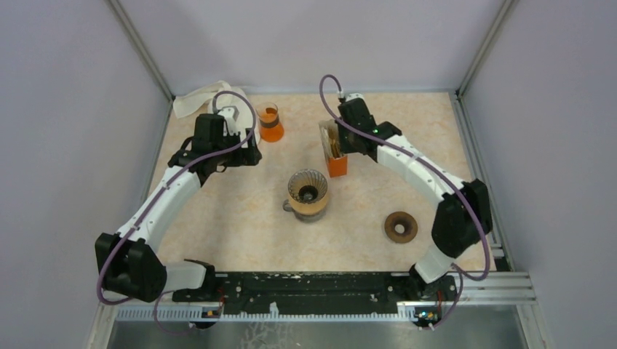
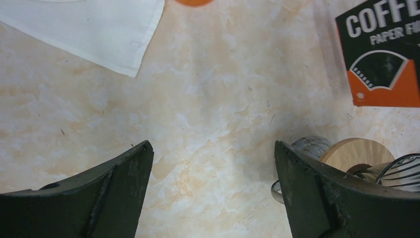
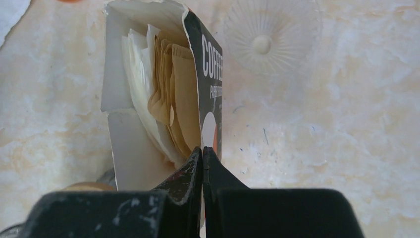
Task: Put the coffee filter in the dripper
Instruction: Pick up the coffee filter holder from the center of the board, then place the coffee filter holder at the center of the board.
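The dripper, a wire cone with a wooden collar, stands at the table's middle; it also shows at the right edge of the left wrist view. The black and orange coffee filter box hangs open from my moving right gripper behind it, with brown paper filters upright inside. My right gripper is shut on the box's printed side wall, one finger inside and one outside. My left gripper is open and empty over bare table, left of the dripper.
A white cloth lies at the back left. A cup of orange liquid stands beside it. A brown ring lies at the front right. A clear ribbed disc lies beyond the box.
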